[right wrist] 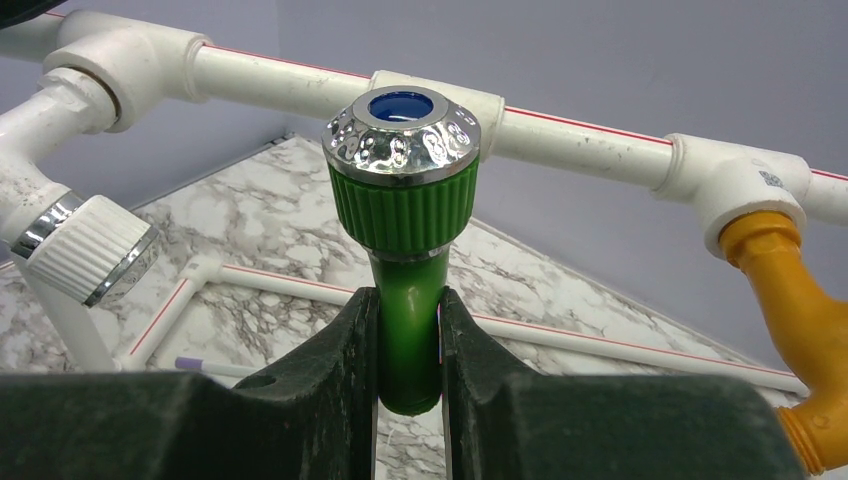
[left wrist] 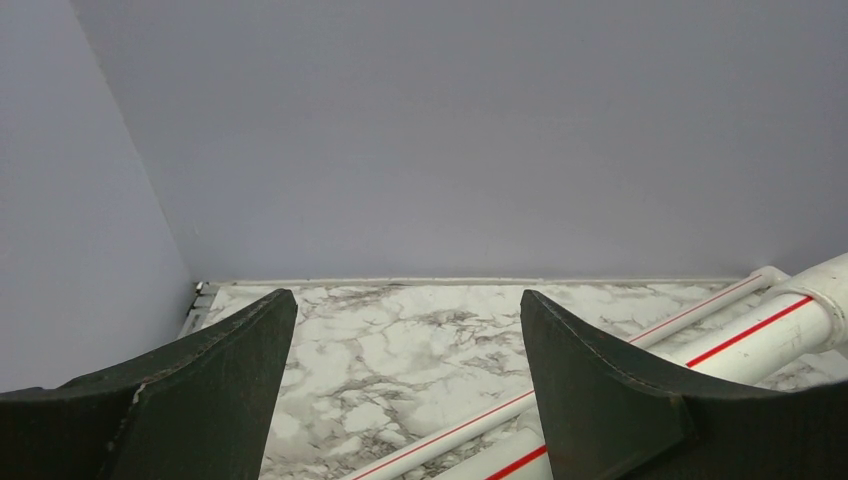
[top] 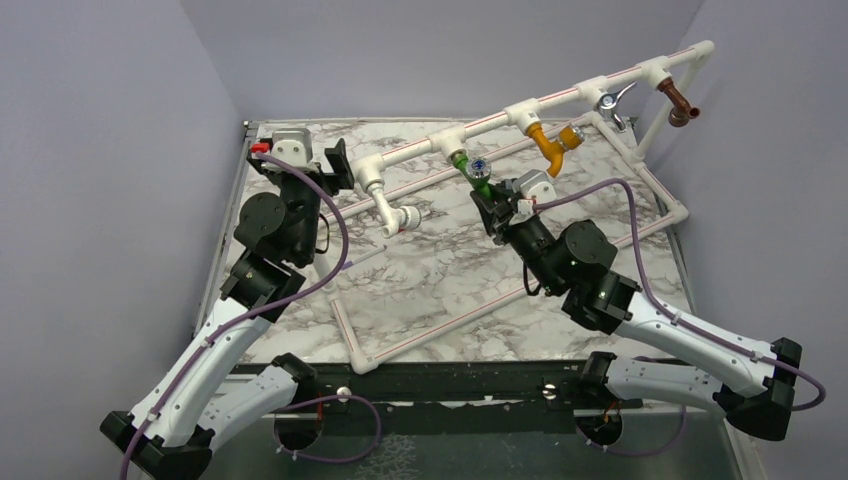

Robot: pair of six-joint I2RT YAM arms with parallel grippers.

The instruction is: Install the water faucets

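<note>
The green faucet with a round silver knob hangs from a tee of the white pipe frame. My right gripper is shut on its green spout. In the top view the green faucet sits mid-frame with my right gripper on it. My left gripper is open and empty beside the frame's left end; in the top view it sits by the white elbow. A white faucet, a yellow one, a chrome one and a brown one also hang on the frame.
The pipe frame's base rails lie across the marble table. Grey walls close in at the back and both sides. A thin lilac-tipped stick lies on the marble below the white faucet.
</note>
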